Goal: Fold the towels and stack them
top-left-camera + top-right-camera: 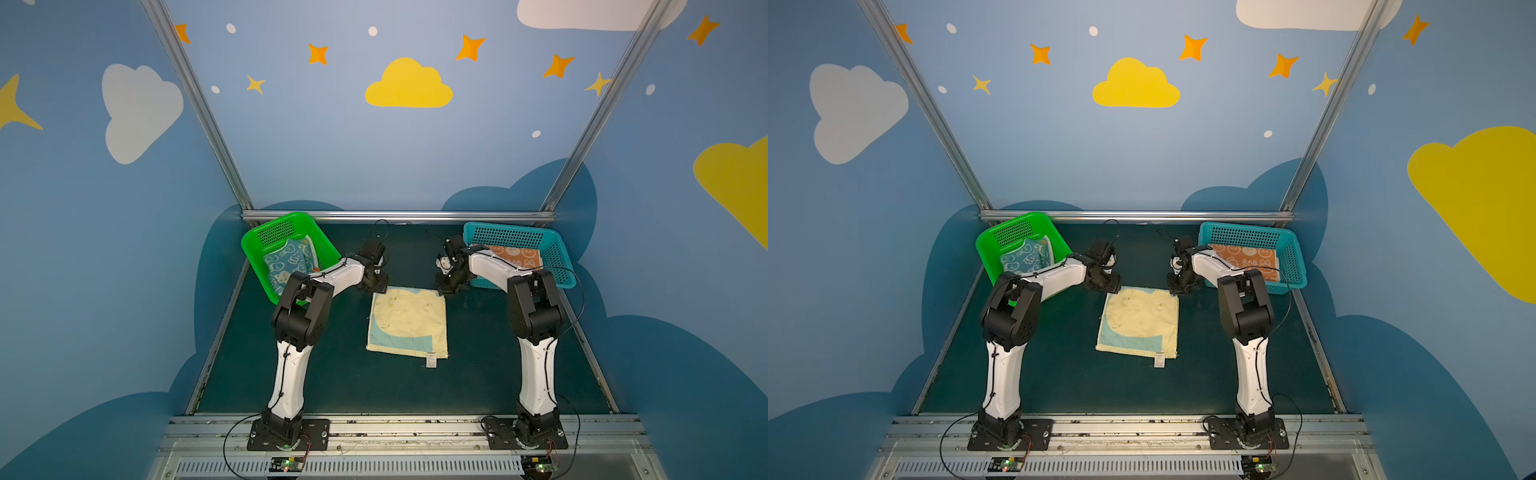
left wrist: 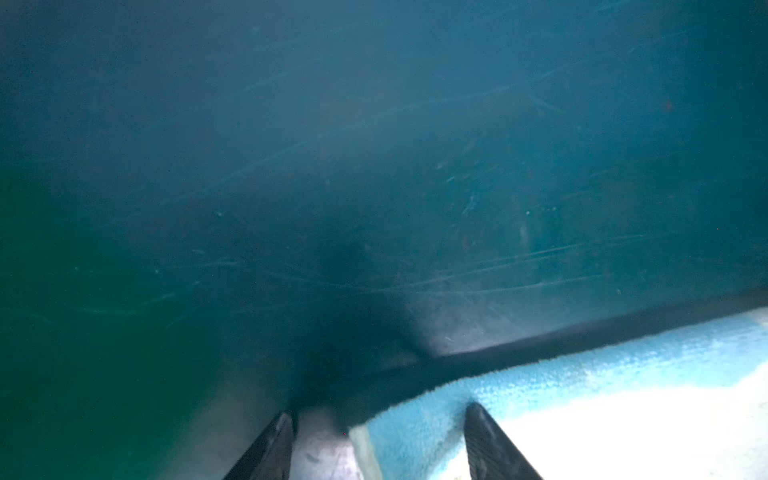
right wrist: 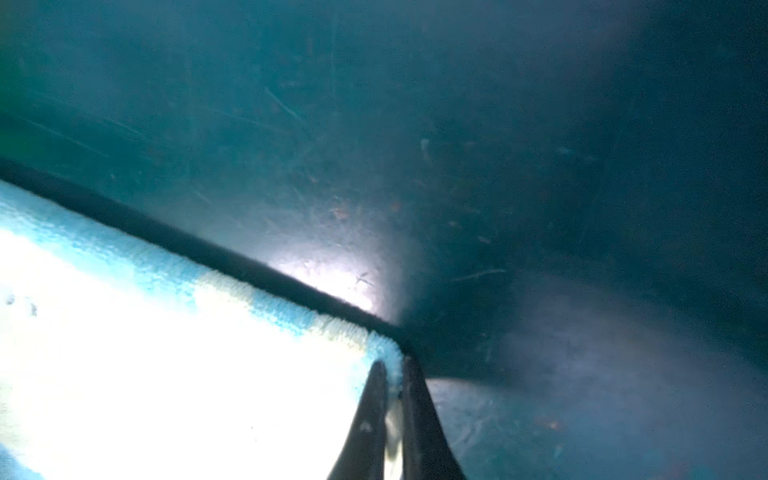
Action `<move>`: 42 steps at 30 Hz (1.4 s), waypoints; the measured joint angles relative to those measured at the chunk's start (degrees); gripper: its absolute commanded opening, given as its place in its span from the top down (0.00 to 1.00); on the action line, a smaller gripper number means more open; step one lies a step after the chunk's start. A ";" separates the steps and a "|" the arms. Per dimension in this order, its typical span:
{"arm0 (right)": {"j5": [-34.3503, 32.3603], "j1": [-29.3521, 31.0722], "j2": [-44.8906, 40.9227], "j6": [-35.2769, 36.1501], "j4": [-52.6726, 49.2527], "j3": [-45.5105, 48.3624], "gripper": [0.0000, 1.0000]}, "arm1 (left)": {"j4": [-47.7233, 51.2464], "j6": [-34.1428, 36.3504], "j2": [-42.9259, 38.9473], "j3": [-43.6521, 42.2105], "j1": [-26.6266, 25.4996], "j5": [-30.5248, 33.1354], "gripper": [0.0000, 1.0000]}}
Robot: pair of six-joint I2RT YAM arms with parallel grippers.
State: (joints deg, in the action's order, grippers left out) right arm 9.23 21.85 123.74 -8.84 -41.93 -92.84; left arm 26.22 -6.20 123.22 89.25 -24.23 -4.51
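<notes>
A pale yellow towel (image 1: 409, 322) with light blue patches lies flat on the middle of the dark green table in both top views, a white tag at its near edge. My left gripper (image 1: 380, 286) is down at its far left corner. In the left wrist view the gripper (image 2: 376, 419) is open, and the towel's (image 2: 582, 386) blue corner lies between its spread fingers. My right gripper (image 1: 444, 289) is at the far right corner. In the right wrist view it (image 3: 390, 365) is shut on that corner of the towel (image 3: 166, 353).
A green basket (image 1: 299, 222) at the back left holds a crumpled blue towel (image 1: 289, 259). A teal basket (image 1: 552, 245) at the back right holds an orange towel (image 1: 515, 257), folded flat. A metal rail (image 1: 399, 216) borders the table's far edge.
</notes>
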 measured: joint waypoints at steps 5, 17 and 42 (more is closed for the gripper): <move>0.11 0.00 0.04 0.07 -0.11 -0.07 1.00 | -0.09 0.02 0.85 1.01 0.31 -0.15 0.64; 0.11 0.00 0.04 0.11 -0.11 -0.07 1.00 | -0.22 -0.13 1.18 1.25 0.72 -1.27 0.64; 0.13 0.00 0.02 0.46 -0.07 -0.04 1.00 | 0.81 -2.73 1.18 1.27 -1.99 -0.98 0.96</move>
State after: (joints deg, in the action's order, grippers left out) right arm 9.37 21.85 123.76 -8.38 -42.00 -92.88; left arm 27.03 -8.93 124.40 90.52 -26.22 -5.50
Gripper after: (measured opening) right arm 0.047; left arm 0.049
